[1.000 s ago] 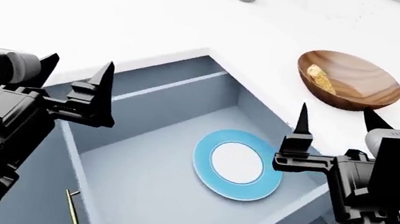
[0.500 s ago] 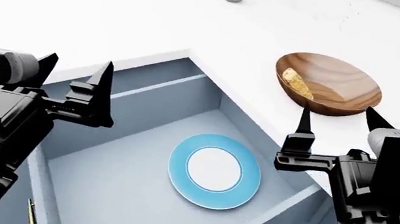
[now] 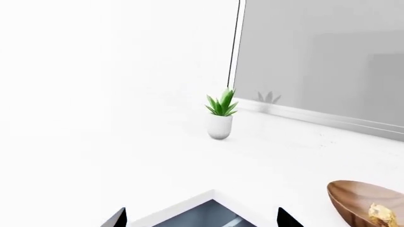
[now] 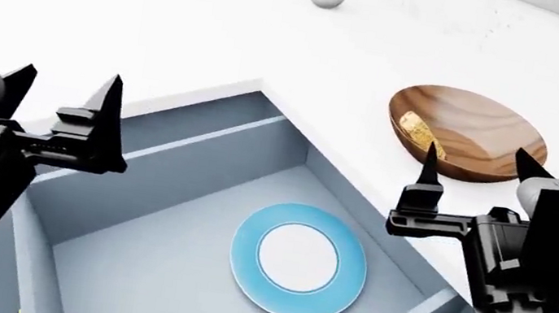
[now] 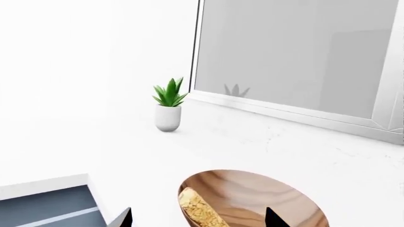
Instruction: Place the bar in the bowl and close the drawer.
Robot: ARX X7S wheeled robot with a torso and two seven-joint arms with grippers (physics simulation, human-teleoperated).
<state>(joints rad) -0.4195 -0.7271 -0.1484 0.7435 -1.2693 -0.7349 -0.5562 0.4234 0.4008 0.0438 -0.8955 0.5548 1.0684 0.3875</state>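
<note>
The fingers of both grippers stood spread wide with nothing between them: the left gripper hung over the drawer's far left corner, the right gripper above the counter edge just short of the bowl. The bar already lay inside the bowl, against its left wall. The drawer was pulled out, a blue-rimmed plate on its floor. Closing the drawer seemed the step in hand; a gripper would need to reach the drawer front, in view at the lower left, and push it in.
</note>
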